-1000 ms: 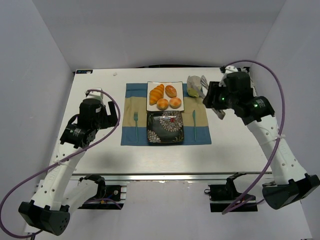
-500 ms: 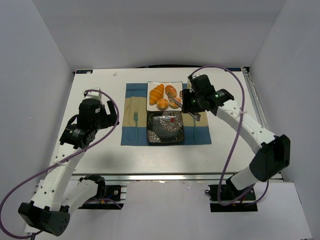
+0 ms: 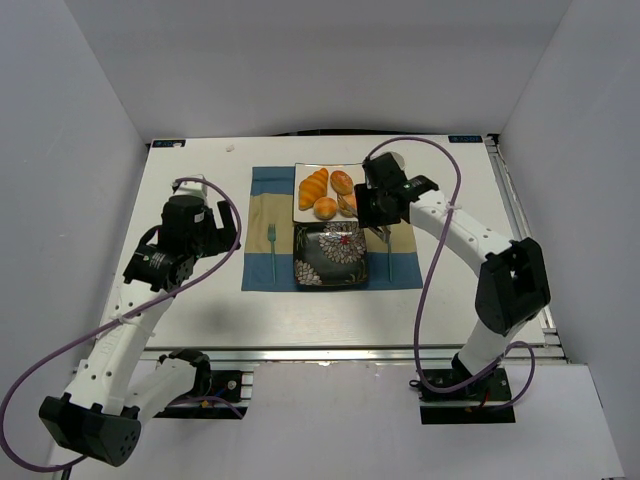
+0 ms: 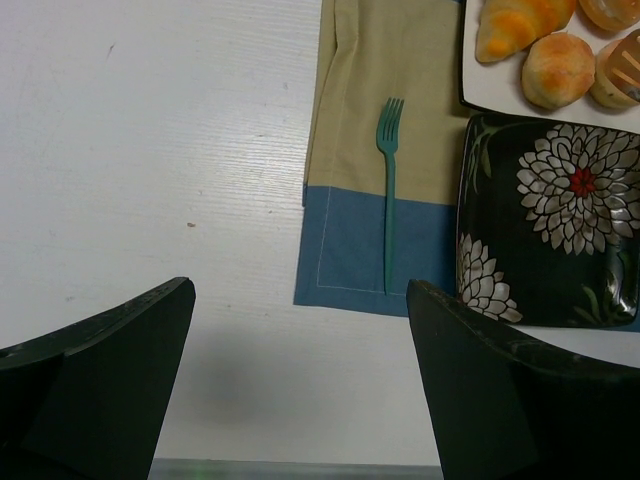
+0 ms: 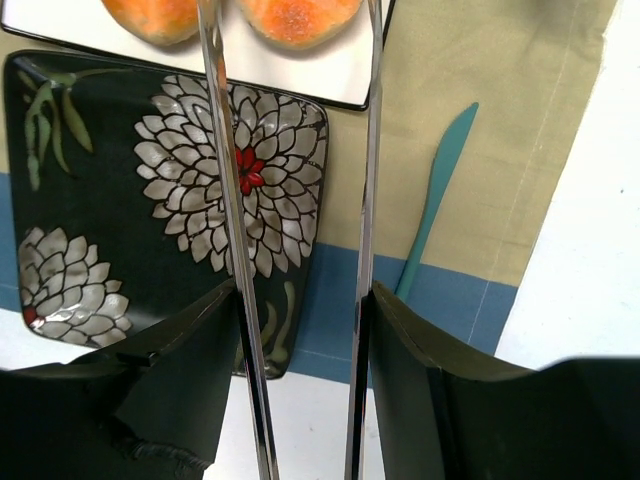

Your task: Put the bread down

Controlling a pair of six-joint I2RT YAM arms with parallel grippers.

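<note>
The bread [image 5: 298, 15], a small round golden-orange bun, sits whole at the near right corner of the white plate [image 5: 300, 78], just beside a similar bun [image 5: 150, 14] on its left, showing between the two metal arms of the tongs [image 5: 229, 200].

another bun [image 5: 160, 14] crowds the tongs [image 5: 230, 200] beside the bread [image 5: 298, 18]; flowered plate [image 5: 100, 150] open.

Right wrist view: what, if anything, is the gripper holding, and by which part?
The right gripper holds metal tongs. Its jaws press on the outsides of both arms, well back from the tips. The arms run either side of a bun.
</note>
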